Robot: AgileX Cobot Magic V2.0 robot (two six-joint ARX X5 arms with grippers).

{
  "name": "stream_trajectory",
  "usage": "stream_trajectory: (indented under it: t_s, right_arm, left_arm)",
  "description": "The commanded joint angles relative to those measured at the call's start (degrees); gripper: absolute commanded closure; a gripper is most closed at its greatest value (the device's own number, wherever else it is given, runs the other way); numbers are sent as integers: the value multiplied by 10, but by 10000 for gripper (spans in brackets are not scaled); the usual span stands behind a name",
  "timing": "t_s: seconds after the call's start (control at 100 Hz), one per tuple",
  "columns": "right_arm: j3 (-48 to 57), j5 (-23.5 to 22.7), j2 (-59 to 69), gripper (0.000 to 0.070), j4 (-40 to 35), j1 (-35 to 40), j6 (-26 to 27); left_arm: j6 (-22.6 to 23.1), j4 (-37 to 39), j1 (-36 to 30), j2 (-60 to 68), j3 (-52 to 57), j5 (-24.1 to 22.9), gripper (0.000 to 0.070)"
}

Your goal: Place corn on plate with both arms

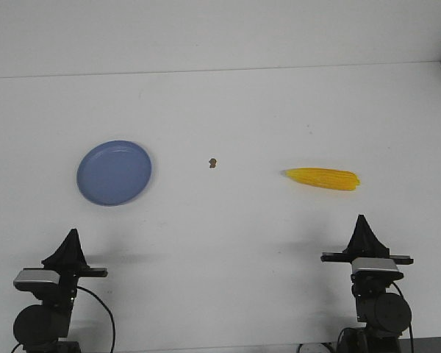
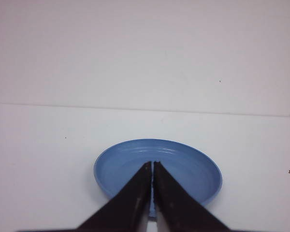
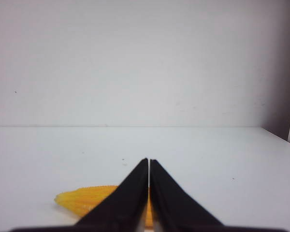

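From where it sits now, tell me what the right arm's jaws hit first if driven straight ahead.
Either the corn or, if they pass over it, the back wall: the corn lies ahead of the shut right gripper, but height above the table is unclear.

Both arms are black: the left arm (image 1: 48, 301) and right arm (image 1: 373, 294) each end in pointed black jaws above a grey-silver camera block and a round black joint. A black cable (image 1: 103, 312) loops beside the left arm.

Glossy plate (image 1: 114, 173) — matt white table (image 1: 220, 243)
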Motion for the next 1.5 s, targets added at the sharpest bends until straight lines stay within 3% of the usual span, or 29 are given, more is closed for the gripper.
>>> stream_trajectory:
  t_s: [0.0, 0.64, 1.0, 1.11, 1.49]
  right_arm:
    - [-1, 0, -1, 687, 7, 0, 5]
    - [-1, 0, -1, 687, 7, 0, 6]
    - [4, -1, -1, 687, 53, 0, 6]
    - [28, -1, -1, 687, 12, 0, 6]
    - [227, 0, 88, 687, -256, 0, 5]
  left_arm:
    - [-1, 8, 0, -1, -11, 2, 687]
    - [-1, 10, 0, -1, -10, 2, 687]
    - [-1, -12, 0, 0, 40, 1, 687]
    - [-1, -67, 0, 8, 83, -9, 687]
    - [-5, -238, 0, 157, 306, -29, 687]
